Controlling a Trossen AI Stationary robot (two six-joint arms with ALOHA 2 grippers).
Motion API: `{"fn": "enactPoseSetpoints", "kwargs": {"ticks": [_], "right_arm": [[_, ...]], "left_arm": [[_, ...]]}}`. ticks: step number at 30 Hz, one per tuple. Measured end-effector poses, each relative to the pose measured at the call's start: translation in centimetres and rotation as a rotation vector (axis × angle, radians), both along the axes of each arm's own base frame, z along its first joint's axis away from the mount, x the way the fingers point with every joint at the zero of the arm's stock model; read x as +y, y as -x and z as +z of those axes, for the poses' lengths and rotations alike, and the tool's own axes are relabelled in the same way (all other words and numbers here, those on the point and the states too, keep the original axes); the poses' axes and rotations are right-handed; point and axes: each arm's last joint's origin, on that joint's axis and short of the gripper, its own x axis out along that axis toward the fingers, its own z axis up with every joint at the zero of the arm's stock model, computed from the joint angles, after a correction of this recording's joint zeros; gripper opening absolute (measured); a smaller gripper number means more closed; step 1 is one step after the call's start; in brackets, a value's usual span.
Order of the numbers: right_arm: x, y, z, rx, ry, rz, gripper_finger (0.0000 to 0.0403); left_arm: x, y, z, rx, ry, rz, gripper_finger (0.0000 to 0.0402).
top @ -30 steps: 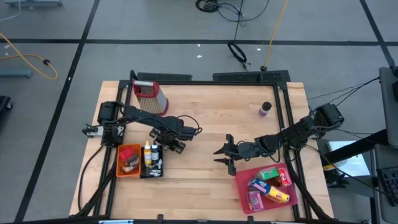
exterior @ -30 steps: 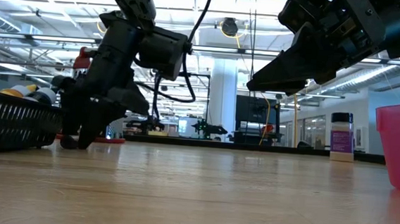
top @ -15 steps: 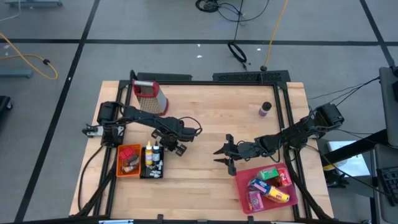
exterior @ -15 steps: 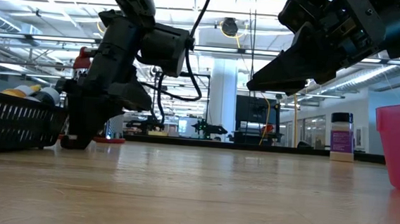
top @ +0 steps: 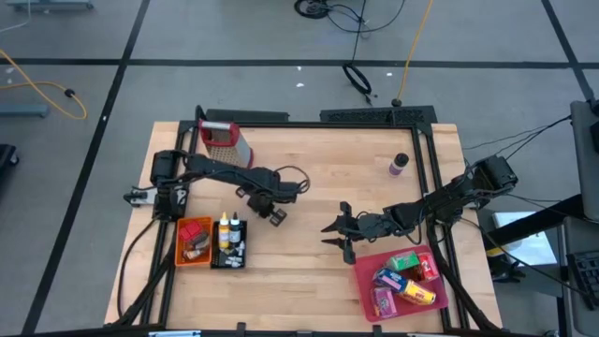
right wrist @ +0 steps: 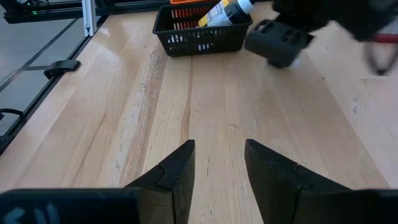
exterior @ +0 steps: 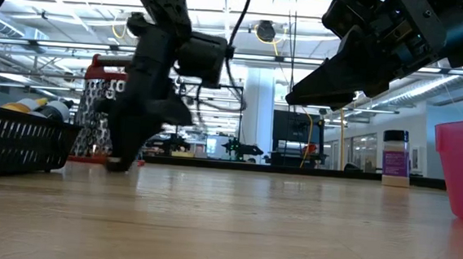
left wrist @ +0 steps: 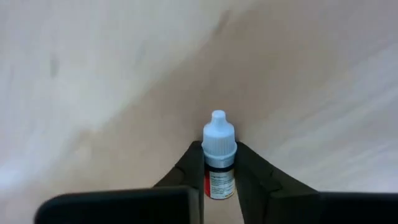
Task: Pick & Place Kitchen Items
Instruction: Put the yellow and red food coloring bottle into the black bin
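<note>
Gripping a small dropper bottle (left wrist: 219,163), white cap and red-and-white label, between both fingers (left wrist: 188,167): left gripper (top: 272,212), out over the bare wood of the table (top: 309,271), near its middle, just in front of the grater (top: 226,143). Bottle upright between the pads in the left wrist view, cap standing clear above the fingertips. Hanging low over the tabletop in the low view, tips close to the wood; contact with it cannot be told.

Waiting right of centre, fingers apart and holding nothing: right gripper (top: 335,234), pointing toward the left side, just beside the pink bin (top: 363,281).

Lying in the pink bin at the near right: green, red, pink and blue-yellow cartons (top: 407,277). Sitting near the left edge, side by side: orange basket (top: 181,255) and black basket (top: 227,262), two bottles, one yellow-capped, leaning in the black one. Standing alone near the far right corner: a purple-labelled bottle (top: 399,165).
</note>
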Motion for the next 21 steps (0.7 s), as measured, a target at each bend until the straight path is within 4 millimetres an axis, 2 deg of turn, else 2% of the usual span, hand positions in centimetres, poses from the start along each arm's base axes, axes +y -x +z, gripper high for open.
{"fn": "enactPoseSetpoints", "kwargs": {"ticks": [6,10,14,21], "right_arm": [[0.0,0.0,0.0,0.000,0.000,0.000,0.0132],[0.0,0.0,0.0,0.000,0.000,0.000,0.0132],[-0.1,0.3,-0.4,0.012,0.007,-0.005,0.0132],[-0.4,0.7,-0.7,-0.042,0.007,-0.045,0.0132]], "left_arm": [[0.2,-0.8,2.4,0.021,-0.044,-0.062,0.0041],[-0.4,-0.6,4.0,0.091,-0.047,-0.087,0.0058],[-2.0,-0.1,5.2,0.180,-0.044,-0.123,0.0064],[-5.7,1.2,6.4,0.289,-0.093,-0.155,0.0043]]}}
